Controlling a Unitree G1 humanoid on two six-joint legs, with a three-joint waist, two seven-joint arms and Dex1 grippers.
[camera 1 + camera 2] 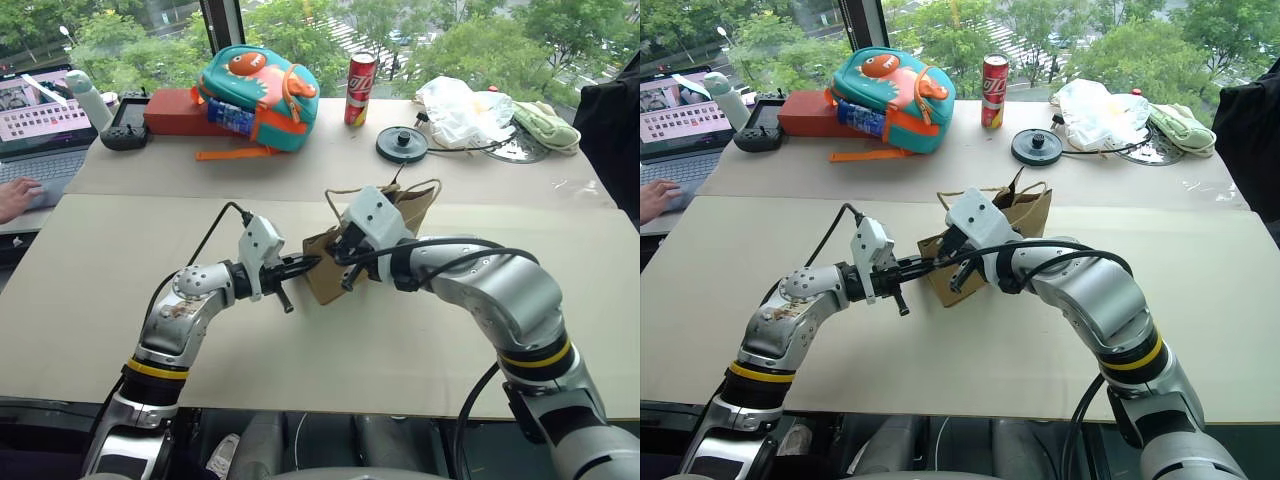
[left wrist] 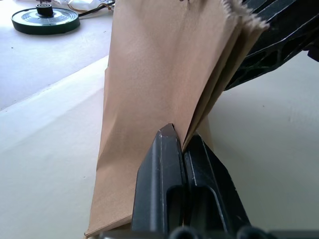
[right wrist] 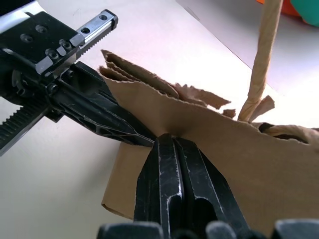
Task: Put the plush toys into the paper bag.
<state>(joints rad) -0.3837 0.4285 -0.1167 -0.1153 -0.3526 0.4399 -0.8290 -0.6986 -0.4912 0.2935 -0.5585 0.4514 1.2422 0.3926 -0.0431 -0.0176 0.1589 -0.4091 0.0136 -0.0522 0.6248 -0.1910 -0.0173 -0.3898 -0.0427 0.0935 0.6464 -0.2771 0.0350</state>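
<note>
Paper bag (image 1: 385, 245), brown kraft, held up off the table near its centre, serrated mouth edge and thin cord handles (image 1: 392, 190) both at the top. Pinched from two sides at that mouth: left gripper (image 2: 180, 142) pressed together on the edge of one paper wall, coming in from 9 o'clock; right gripper (image 3: 172, 142) clamped tight on the other wall, coming in from 3 o'clock. Both about equally near, fingers almost meeting. Mouth not yet parted; next move probably the right gripper letting go, leaving the bag to the left. Paper stiff, creased, gusset folds layered, likely to tear if yanked. Plush toys hard to pick out. Beyond, at 11 o'clock, soft teal-and-orange fish backpack (image 1: 262, 92); at 12, glossy red can (image 1: 360, 89); at 1, crinkled white plastic bag (image 1: 462, 108).
</note>
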